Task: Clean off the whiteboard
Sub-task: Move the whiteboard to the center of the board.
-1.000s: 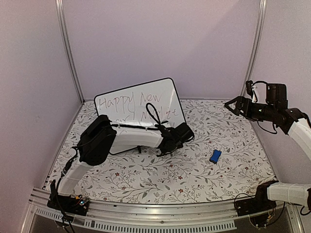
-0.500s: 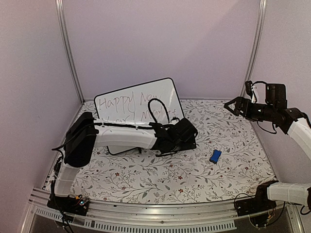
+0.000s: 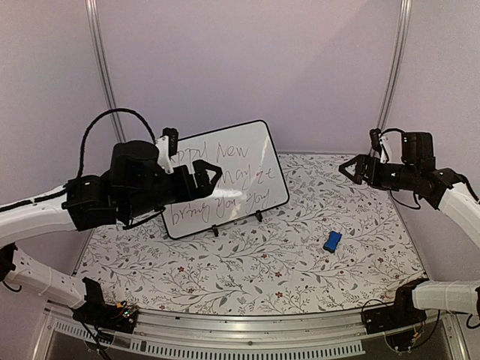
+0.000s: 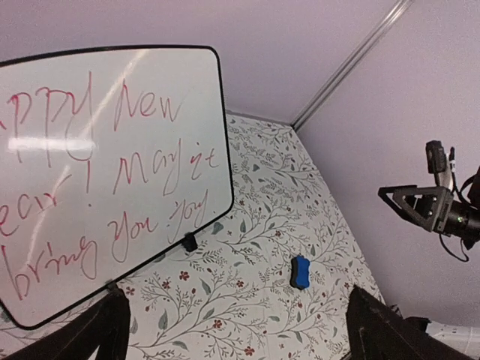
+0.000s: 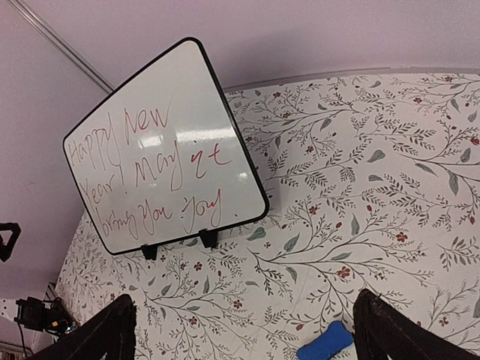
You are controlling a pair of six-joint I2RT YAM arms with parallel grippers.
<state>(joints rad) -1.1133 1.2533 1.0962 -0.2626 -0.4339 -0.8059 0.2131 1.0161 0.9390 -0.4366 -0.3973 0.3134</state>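
Note:
The whiteboard (image 3: 247, 154) stands tilted on two small black feet at the back left of the table, with red handwritten lines across it. It also shows in the left wrist view (image 4: 112, 165) and the right wrist view (image 5: 165, 150). My left gripper (image 3: 210, 181) hangs open in the air in front of the board's left part, empty, and hides some of the writing. Only its dark fingers (image 4: 105, 334) show at the bottom of its own view. My right gripper (image 3: 346, 169) is raised at the right, open and empty. A small blue eraser (image 3: 332, 241) lies on the cloth, apart from both grippers.
A floral cloth (image 3: 247, 270) covers the table. Lilac walls close in the back and both sides, with metal posts (image 3: 105, 82) at the corners. An aluminium rail (image 3: 240, 330) runs along the near edge by the arm bases.
My left arm has lifted from low at the board's bottom edge up and to the left, and its jaws have opened. The board's lower line of writing is now uncovered. The right gripper edged slightly left.

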